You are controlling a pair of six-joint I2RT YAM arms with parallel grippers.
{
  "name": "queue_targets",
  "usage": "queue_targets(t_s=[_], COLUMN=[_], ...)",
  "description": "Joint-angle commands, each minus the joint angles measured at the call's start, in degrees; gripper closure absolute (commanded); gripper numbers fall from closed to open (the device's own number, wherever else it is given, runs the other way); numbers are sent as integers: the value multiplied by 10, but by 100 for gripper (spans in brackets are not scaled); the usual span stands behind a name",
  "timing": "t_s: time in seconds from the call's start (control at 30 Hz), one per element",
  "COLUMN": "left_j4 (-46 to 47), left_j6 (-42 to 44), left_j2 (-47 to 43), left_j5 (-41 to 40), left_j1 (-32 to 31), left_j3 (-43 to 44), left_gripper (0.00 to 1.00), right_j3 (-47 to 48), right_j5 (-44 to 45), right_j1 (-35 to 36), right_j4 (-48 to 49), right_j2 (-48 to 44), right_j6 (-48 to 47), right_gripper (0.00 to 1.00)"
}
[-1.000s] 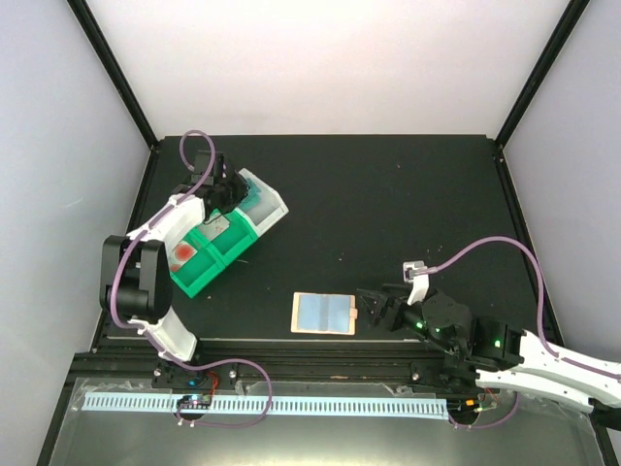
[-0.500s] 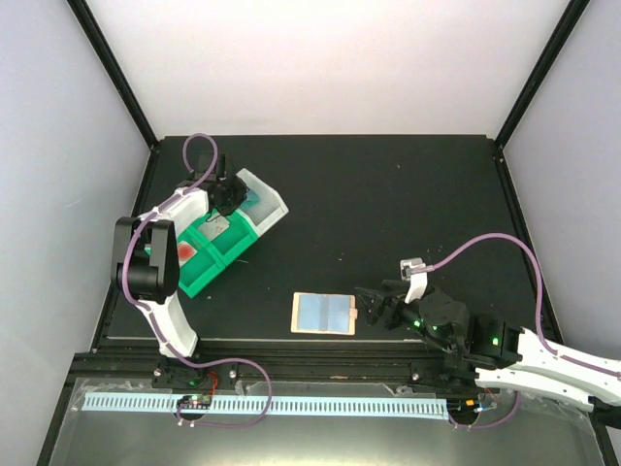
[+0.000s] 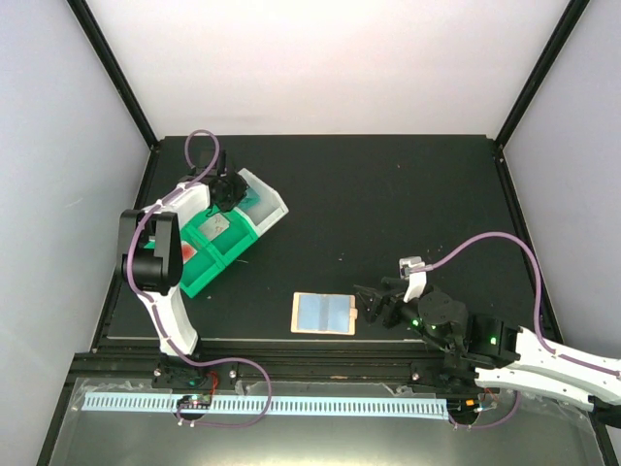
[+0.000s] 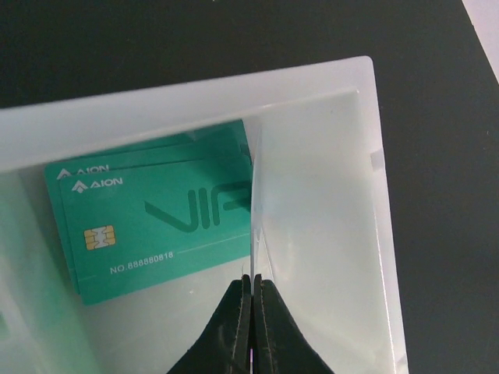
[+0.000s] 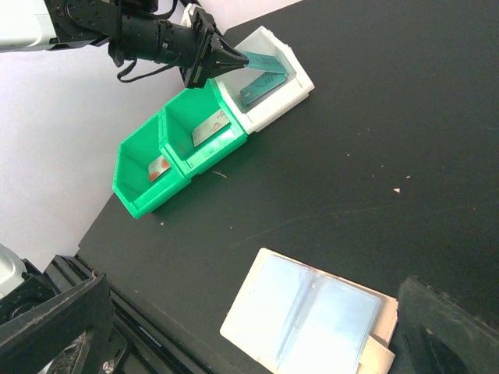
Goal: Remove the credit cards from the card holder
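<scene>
We judge drop-off: left fingers (image 4: 234, 331) clamp a teal card (image 5: 263, 59) over the white bin (image 4: 327, 234), release next; right fingers (image 5: 440, 323) gape empty.

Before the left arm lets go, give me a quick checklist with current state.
1. Left jaws shut on the held card: ok.
2. White bin directly under the held card: ok.
3. The stacked teal cards in that bin lie flat: ok.
4. Right jaws open, beside the card holder: ok.
5. No cards left in the card holder: cannot tell.
</scene>
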Motion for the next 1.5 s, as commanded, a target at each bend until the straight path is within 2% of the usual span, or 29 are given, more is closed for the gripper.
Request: queue_targets(t_s=[0.0, 0.47, 0.8, 0.9, 1.13, 1.27, 1.47], left_j4=[-19, -22, -28, -33, -40, -52, -67], left_j6=[18, 28, 39, 41, 39, 49, 61], left_j2=[11, 30, 9, 8, -12, -45, -119], left_j5=[-5, -3, -13, 0, 25, 28, 41], left_j1=[8, 10, 10, 11, 13, 13, 13], left_j3=[38, 45, 49, 57, 64, 65, 40], left_gripper=[98, 92, 83, 76, 68, 56, 45], right_j3=[10, 3, -1, -1, 1, 13, 10], right_j5=[26, 37, 27, 25, 19, 25, 30], right_j1=[2, 2, 2, 2, 2, 2, 2], right_j4=[2, -3, -4, -5, -14, -35, -57], right_j2=[-9, -45, -49, -50, -43, -43, -58], right_j6=[-12, -14, -10, -8, 4, 6, 25], right_gripper=[0, 0, 0, 0, 0, 0, 0])
